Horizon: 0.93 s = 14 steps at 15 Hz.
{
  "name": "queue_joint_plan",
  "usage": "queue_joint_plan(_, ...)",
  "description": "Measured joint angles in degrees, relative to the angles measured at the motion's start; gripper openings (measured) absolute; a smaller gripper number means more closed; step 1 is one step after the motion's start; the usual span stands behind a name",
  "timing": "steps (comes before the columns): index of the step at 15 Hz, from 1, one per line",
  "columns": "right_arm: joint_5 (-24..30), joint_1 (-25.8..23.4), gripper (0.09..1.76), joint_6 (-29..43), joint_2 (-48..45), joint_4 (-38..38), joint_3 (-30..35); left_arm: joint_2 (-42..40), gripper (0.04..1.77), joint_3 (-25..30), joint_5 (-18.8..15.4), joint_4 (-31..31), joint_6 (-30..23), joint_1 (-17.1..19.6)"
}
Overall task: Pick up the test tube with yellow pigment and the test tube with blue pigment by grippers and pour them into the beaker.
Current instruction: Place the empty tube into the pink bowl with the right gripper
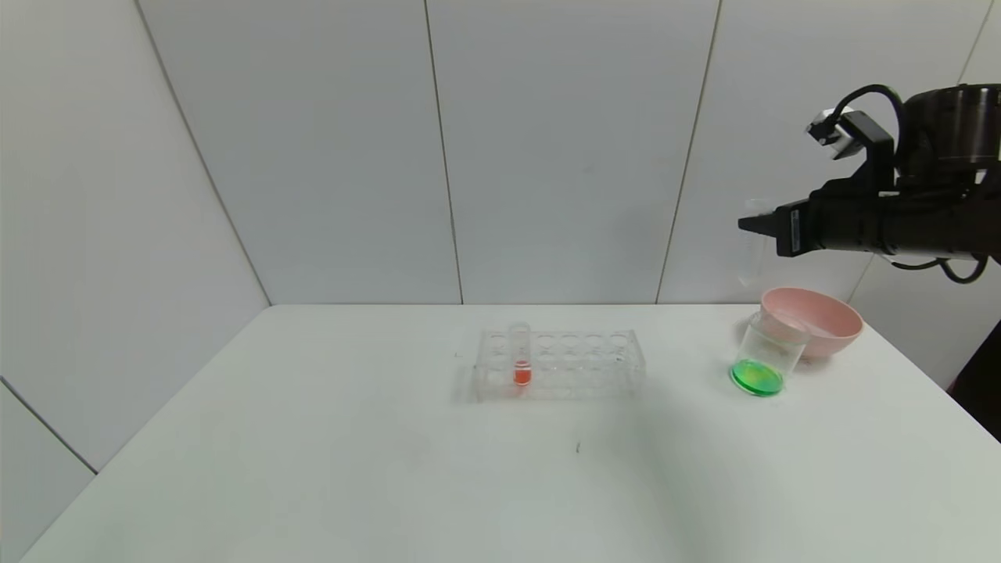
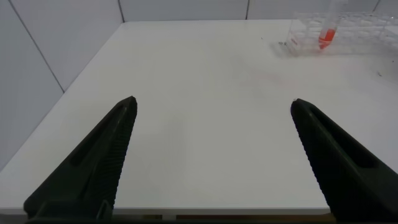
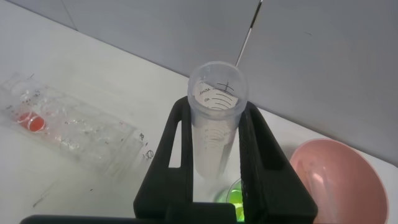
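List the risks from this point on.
1. The right gripper holds an empty test tube high above the beaker; a slip could tip the green liquid.
2. The pink bowl touches the beaker, so lowering may bump it.
3. The rack holds a red-orange tube.

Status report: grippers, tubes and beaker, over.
Right gripper shut on an empty test tube, high above beaker. Left gripper open, parked. Beaker holds green liquid. Nothing obstructing.

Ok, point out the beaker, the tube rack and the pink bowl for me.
beaker (image 1: pixel 762 356), head view, on its clear wall above the green liquid.
tube rack (image 1: pixel 583 363), head view, on its clear top plate.
pink bowl (image 1: pixel 821 332), head view, on its outer wall.
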Motion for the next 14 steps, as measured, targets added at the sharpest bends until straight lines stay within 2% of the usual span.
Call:
queue_joint_plan(4,-1.0,0.6,0.49,7.0,-10.9,-14.0,17.7,0.0,1.76,0.0,0.0,0.0,0.0,0.0)
queue_joint_plan(6,-1.5,0.5,0.49,8.4,-17.3,-18.1,25.8,0.0,1.76,0.0,0.0,0.0,0.0,0.0)
queue_joint_plan(14,-6.4,0.7,0.49,9.5,-48.8,-19.7,50.6,0.0,1.76,0.0,0.0,0.0,0.0,0.0)
